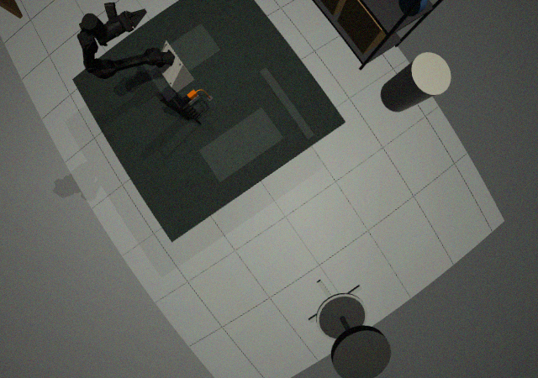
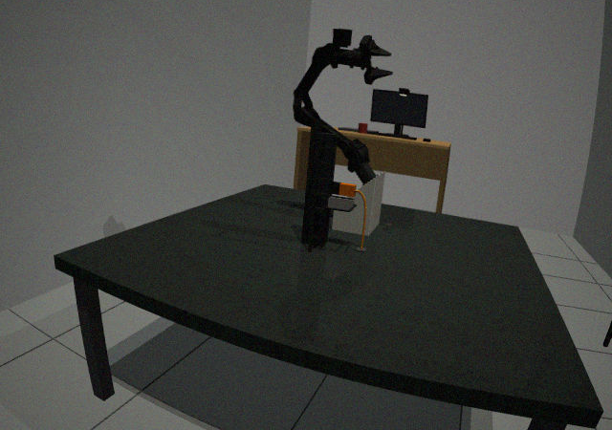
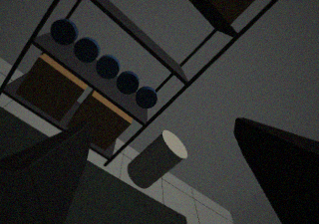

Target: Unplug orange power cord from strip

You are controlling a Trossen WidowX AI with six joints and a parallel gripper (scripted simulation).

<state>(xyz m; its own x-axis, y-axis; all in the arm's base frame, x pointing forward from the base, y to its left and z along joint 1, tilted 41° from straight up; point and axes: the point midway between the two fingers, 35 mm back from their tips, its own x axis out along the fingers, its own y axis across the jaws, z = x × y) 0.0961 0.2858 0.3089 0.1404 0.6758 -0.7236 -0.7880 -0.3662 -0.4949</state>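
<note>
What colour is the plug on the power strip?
Orange, like its cord. The plug shows best in the exterior view.

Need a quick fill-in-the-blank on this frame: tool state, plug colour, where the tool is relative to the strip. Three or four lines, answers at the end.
1. The tool stands ___ and holds nothing.
2. The plug by the black post is coloured ___.
3. The tool is raised high ___ the plug, not touching it.
4. In the wrist view, a row of ___ round blue things sits on the shelf rack.

Missing words: open; orange; above; five
</note>
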